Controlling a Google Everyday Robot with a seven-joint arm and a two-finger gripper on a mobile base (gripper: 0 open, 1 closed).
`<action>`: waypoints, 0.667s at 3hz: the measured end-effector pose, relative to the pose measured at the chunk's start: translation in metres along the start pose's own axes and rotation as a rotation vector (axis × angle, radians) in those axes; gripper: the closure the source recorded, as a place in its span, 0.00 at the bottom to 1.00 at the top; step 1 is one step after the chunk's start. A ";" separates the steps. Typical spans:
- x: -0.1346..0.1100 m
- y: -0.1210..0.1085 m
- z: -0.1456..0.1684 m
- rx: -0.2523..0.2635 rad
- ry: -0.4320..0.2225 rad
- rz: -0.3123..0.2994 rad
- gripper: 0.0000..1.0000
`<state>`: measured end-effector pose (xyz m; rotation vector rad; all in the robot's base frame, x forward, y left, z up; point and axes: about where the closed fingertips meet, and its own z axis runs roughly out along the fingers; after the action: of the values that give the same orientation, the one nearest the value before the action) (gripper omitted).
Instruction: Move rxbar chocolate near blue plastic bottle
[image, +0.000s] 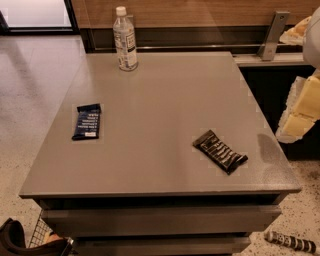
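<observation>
The rxbar chocolate (220, 151), a flat bar in a black wrapper with white lettering bands, lies diagonally on the grey table (165, 100) near its front right. The blue plastic bottle (125, 39), clear with a white cap and a blue-and-white label, stands upright at the table's far left corner. My gripper (300, 111) shows at the right edge of the view, beyond the table's right side, up and to the right of the bar and touching nothing.
A dark navy-blue wrapped bar (87, 122) lies on the table's left side. A metal bracket (272, 35) and a wooden wall run behind the table. A striped object (291, 242) lies on the floor at the front right, and a wire basket (40, 232) at the front left.
</observation>
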<state>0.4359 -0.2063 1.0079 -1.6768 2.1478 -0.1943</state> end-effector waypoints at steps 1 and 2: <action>0.000 0.000 0.000 0.000 0.000 0.000 0.00; -0.003 0.003 0.003 0.000 -0.024 0.012 0.00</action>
<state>0.4350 -0.2025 1.0051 -1.6571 2.1401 -0.1703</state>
